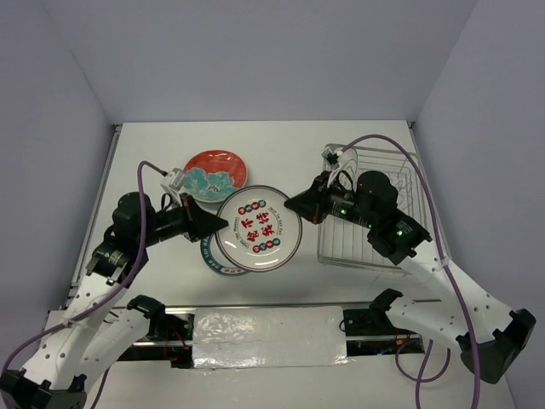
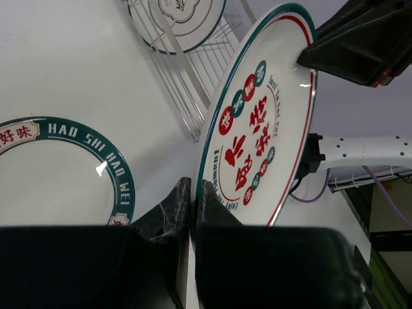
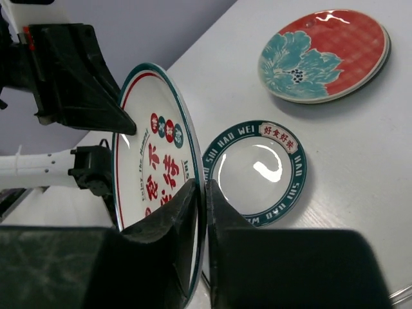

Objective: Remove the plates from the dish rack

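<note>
White table (image 1: 281,145) fills the overhead view, walled in on three sides. On its right side sits the dish rack (image 1: 366,149), silver wire, with the right arm reaching across it so most of its inside is hidden from above.

Centre stage is the white plate (image 1: 258,228), dark-rimmed with red characters across its middle, out of the rack and left of it, face up to the overhead camera. It is pinned from both sides. The left gripper (image 1: 223,223) has its jaws narrowed right down on the plate's left rim; in the left wrist view the two black fingers (image 2: 177,206) sandwich the edge with the plate (image 2: 257,129) rising away from them. The right gripper (image 1: 288,203) bites the opposite rim, jaws pinched onto the edge, clear in its own camera (image 3: 201,187).

Partly beneath the held plate, flat on the table, lies the teal-rimmed plate (image 1: 209,254), lettered around its band (image 3: 254,170). Just behind it rests the red plate (image 1: 215,175) with its teal flower, apart from the others.

Smallest detail: in the left wrist view, a fourth plate (image 2: 183,19), teal-edged, shows through the rack's wires (image 2: 187,84); I cannot tell how it sits.
</note>
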You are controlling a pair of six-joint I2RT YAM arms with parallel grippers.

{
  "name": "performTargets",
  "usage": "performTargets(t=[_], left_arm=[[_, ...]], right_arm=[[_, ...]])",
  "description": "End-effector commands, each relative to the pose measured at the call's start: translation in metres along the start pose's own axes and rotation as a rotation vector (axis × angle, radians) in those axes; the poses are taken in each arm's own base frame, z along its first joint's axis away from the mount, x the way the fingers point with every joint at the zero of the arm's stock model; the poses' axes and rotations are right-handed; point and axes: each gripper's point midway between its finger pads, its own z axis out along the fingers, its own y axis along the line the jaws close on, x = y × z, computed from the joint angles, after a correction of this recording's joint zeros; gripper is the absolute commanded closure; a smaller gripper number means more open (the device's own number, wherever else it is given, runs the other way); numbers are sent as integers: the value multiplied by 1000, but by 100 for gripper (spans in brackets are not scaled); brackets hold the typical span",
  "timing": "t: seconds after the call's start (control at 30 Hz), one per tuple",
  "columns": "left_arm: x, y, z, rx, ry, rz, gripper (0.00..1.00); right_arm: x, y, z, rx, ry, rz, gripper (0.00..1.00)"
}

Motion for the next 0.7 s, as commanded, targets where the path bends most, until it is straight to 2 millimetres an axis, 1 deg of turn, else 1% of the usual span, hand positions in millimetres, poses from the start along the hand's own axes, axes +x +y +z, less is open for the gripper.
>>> performTargets(t=[0.0,0.03,0.07,0.1,0.13,0.17,0.2,0.23,0.27,0.3,0.33,0.4,0.43,0.47,0.53,0.67], left_arm=[[-5,-2,3,18,-22,8,95],[-5,0,3,3,-23,3,97],[-12,9,2,-59,-54,-4,100],[-7,21,0,-131,-41,-32,100],[-7,33,-3,-206,-46,-52,100],[-16,54,-9,-341,-96,-66,100],[-6,70,-15,-431,-67,-96,100],[-5,79,-18,-485,-69,-105,100],[-3,87,-21,-528,-71,-117,100],[-1,96,-23,-571,-73,-123,100],[2,100,-23,-584,-71,-126,100],[12,112,-22,-624,-57,-152,98],[12,115,-19,-623,-60,-153,98],[20,121,-18,-634,-45,-167,96],[29,130,-12,-641,-34,-184,91],[43,141,-5,-643,-19,-215,74]], right_arm=[[-36,32,4,-132,-138,-3,81],[-31,27,5,-116,-130,3,72],[-25,20,6,-85,-109,16,44],[-26,6,5,-2,-127,30,27],[-23,-6,3,64,-128,46,15],[-12,-22,-1,158,-97,79,0],[-19,-43,-12,290,-150,85,0],[-17,-52,-18,346,-151,91,0],[-11,-62,-26,411,-138,96,0],[-13,-67,-33,448,-155,89,0],[-14,-64,-41,445,-168,81,0],[-10,-66,-50,459,-170,67,0],[-12,-63,-56,454,-185,57,0],[-9,-64,-61,464,-178,57,0],[-6,-66,-71,489,-182,54,0],[-2,-66,-82,503,-181,45,0]])
